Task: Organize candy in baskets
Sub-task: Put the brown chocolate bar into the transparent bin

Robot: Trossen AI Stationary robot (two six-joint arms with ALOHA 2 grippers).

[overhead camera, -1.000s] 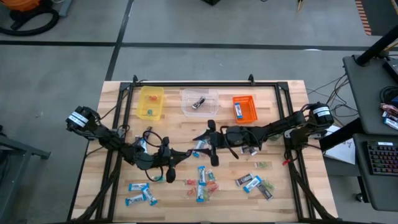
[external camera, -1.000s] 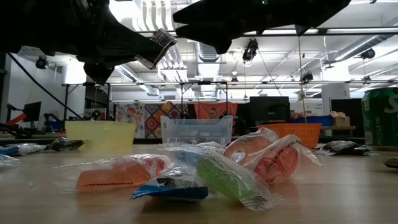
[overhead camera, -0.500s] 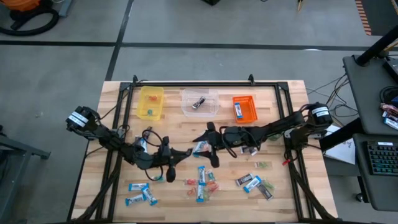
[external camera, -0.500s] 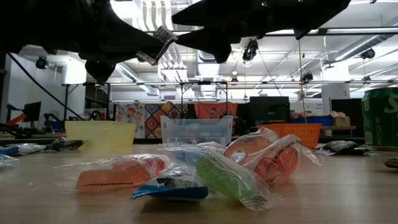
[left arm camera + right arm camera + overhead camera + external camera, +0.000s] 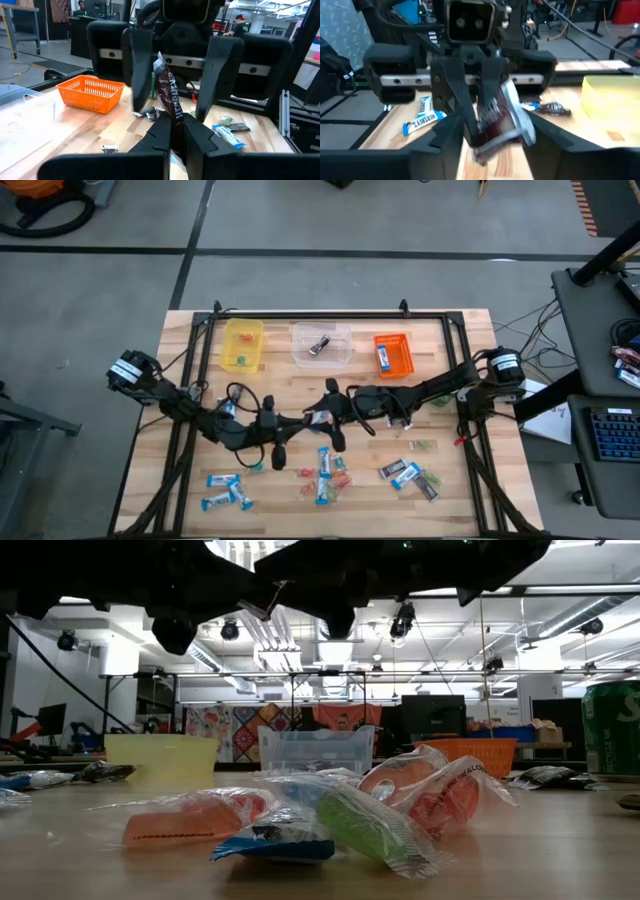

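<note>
My left gripper [image 5: 308, 421] is over the middle of the table, shut on a dark brown wrapped candy bar [image 5: 166, 92]. My right gripper [image 5: 333, 416] faces it from the table's right and is open. Its two fingers [image 5: 137, 65] stand on either side of the bar [image 5: 495, 122]; I cannot tell whether they touch it. Far back stand the yellow basket [image 5: 243, 345], the clear basket [image 5: 321, 345] with a dark piece in it, and the orange basket [image 5: 393, 354] with a blue bar in it. Loose candy [image 5: 325, 465] lies on the near half of the table. My left gripper pinches one end of the dark bar [image 5: 171, 119] between its two fingers [image 5: 197, 135]. The fingers lie level and come from the table's left. The bar sticks out past the fingertips toward my right gripper, tilted, its crimped silver end [image 5: 519, 116] free and clear of the table.
Blue-and-white bars [image 5: 225, 488] lie near the front left, more candy [image 5: 408, 473] at the front right, and small green pieces [image 5: 422, 445] beside it. A green can [image 5: 612, 730] stands at the right. A black frame [image 5: 310, 314] runs along the table's far edge.
My right gripper has moved a little toward the table's left, closing on my left gripper, so that its fingers now stand on either side of the held bar. My left gripper has kept its hold on the bar.
</note>
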